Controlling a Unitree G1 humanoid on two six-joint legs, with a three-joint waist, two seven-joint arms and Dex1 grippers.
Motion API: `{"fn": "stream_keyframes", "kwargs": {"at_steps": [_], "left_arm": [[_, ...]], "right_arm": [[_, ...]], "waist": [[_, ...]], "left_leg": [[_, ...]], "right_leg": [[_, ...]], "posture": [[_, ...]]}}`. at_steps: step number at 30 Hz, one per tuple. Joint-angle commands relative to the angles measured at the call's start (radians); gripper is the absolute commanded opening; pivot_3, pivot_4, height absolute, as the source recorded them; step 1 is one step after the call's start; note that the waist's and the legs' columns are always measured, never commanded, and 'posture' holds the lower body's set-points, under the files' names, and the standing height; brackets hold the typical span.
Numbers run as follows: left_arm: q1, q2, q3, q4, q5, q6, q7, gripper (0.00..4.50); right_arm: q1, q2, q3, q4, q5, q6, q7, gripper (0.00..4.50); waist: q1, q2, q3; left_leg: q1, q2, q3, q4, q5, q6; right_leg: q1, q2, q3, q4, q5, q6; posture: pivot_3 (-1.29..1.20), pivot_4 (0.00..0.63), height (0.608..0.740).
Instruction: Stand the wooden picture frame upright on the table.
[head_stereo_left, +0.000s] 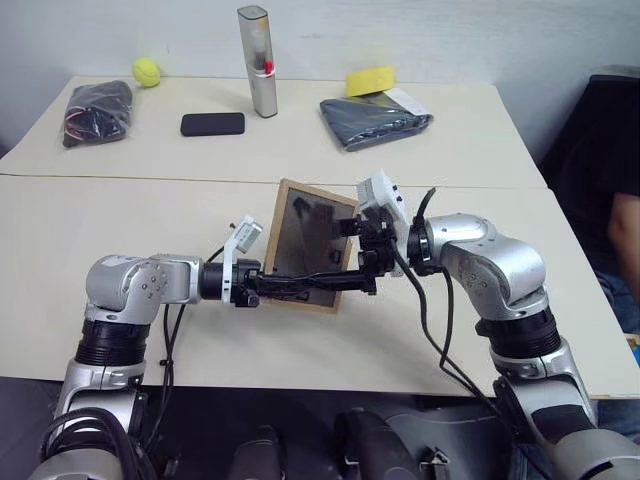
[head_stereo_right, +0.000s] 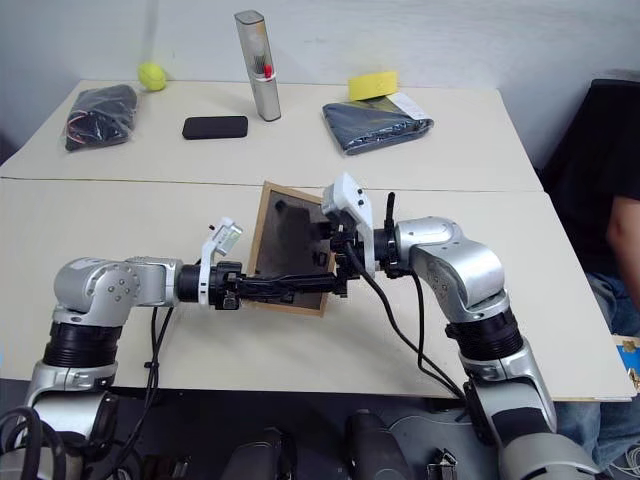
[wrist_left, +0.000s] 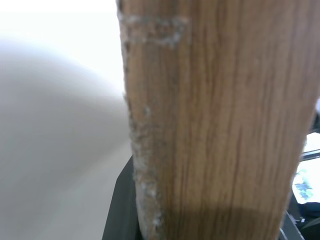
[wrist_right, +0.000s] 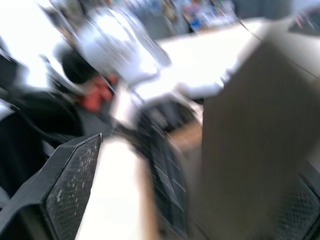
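The left end effector grips the light wooden picture frame, tilted above the cream worktop.

Light tan wood frame w/ dark grey panel, cream desk, black phone, yellow ball, yellow sponge, dark grey cloth

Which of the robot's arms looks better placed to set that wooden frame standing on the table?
Probably the left. Its gripper is clamped along the bottom edge of the tan wooden picture frame, held tilted above the cream table. The right gripper has its jaws open beside the frame's right edge.
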Motion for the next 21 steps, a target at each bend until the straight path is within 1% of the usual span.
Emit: {"fn": "stream_keyframes", "kwargs": {"at_steps": [1, 4, 7, 8, 10, 11, 12, 14, 15, 18, 21], "left_arm": [[-0.028, 0.030, 0.013, 0.022, 0.007, -0.037, -0.022, 0.84], [-0.038, 0.045, 0.041, 0.031, -0.018, -0.025, -0.035, 0.84], [-0.046, 0.039, 0.109, 0.011, -0.074, -0.013, -0.040, 0.84], [-0.051, 0.039, 0.133, 0.006, -0.094, 0.004, -0.038, 0.84], [-0.062, 0.048, 0.163, -0.002, -0.131, 0.050, -0.036, 0.84], [-0.066, 0.051, 0.172, -0.004, -0.145, 0.069, -0.034, 0.84], [-0.076, 0.059, 0.184, -0.001, -0.168, 0.111, -0.034, 0.84], [-0.088, 0.070, 0.194, -0.001, -0.200, 0.175, -0.034, 0.84], [-0.091, 0.073, 0.196, -0.005, -0.213, 0.200, -0.034, 0.84], [-0.102, 0.060, 0.203, -0.005, -0.234, 0.242, -0.019, 0.84], [-0.116, 0.037, 0.197, -0.006, -0.237, 0.257, 0.003, 0.84]], "right_arm": [[-0.014, -0.046, -0.080, -0.068, 0.064, 0.032, -0.029, 4.50], [0.024, -0.165, -0.037, -0.044, -0.115, -0.116, -0.063, 4.50], [0.092, -0.271, -0.006, -0.002, -0.278, -0.366, -0.047, 4.50], [0.122, -0.298, -0.004, 0.035, -0.344, -0.492, -0.056, 4.50], [0.163, -0.328, 0.001, 0.133, -0.500, -0.813, -0.130, 4.50], [0.172, -0.332, 0.002, 0.175, -0.551, -0.927, -0.160, 4.50], [0.172, -0.348, 0.015, 0.246, -0.684, -1.180, -0.273, 4.50], [0.148, -0.354, 0.032, 0.360, -0.887, -1.535, -0.466, 4.50], [0.124, -0.342, 0.034, 0.407, -0.970, -1.657, -0.563, 4.50], [0.044, -0.281, 0.033, 0.502, -1.135, -1.821, -0.779, 4.50], [-0.027, -0.234, 0.054, 0.562, -1.301, -1.926, -0.961, 4.50]], "waist": [[0.002, 0.000, 0.000], [0.003, 0.000, 0.000], [0.006, 0.000, 0.000], [0.007, -0.001, 0.000], [0.007, -0.001, 0.001], [0.005, -0.001, 0.001], [0.001, -0.001, 0.001], [-0.006, -0.001, 0.001], [-0.009, -0.001, 0.001], [-0.028, -0.002, 0.001], [-0.031, -0.002, 0.002]], "left_leg": [[0.000, 0.000, 0.000, 0.000, 0.000, 0.000], [0.000, -0.001, 0.000, 0.000, 0.000, 0.001], [-0.001, -0.001, 0.000, 0.000, -0.001, 0.002], [-0.001, -0.001, 0.000, -0.001, -0.001, 0.002], [-0.002, -0.001, 0.000, -0.001, -0.001, 0.002], [-0.002, -0.001, 0.000, -0.001, -0.001, 0.002], [-0.002, -0.001, 0.001, 0.000, -0.001, 0.001], [-0.001, -0.001, 0.002, 0.000, 0.000, 0.001], [0.000, -0.001, 0.003, 0.000, 0.000, 0.001], [0.002, -0.001, 0.003, -0.001, 0.000, -0.001], [0.003, -0.001, 0.003, 0.000, 0.001, -0.002]], "right_leg": [[0.000, -0.001, 0.000, 0.000, 0.000, 0.000], [0.000, -0.001, 0.000, -0.001, 0.000, 0.000], [0.000, -0.001, 0.000, -0.003, 0.000, 0.000], [0.000, -0.001, 0.000, -0.003, 0.000, 0.000], [0.000, 0.000, 0.000, -0.003, 0.000, 0.000], [0.000, 0.000, 0.000, -0.003, 0.000, 0.000], [0.000, 0.000, 0.000, -0.003, 0.000, 0.000], [-0.001, 0.000, 0.002, -0.002, 0.000, 0.000], [-0.001, 0.001, 0.003, -0.001, 0.000, 0.000], [-0.001, 0.002, 0.005, 0.001, 0.000, 0.000], [-0.001, 0.003, 0.005, 0.003, 0.000, 0.000]], "posture": [[0.00, 0.150, 0.740], [0.00, 0.150, 0.740], [0.00, 0.150, 0.740], [0.00, 0.150, 0.740], [0.00, 0.150, 0.740], [0.00, 0.150, 0.740], [0.00, 0.150, 0.740], [0.00, 0.150, 0.740], [0.00, 0.150, 0.740], [0.00, 0.150, 0.740], [0.00, 0.150, 0.740]]}}
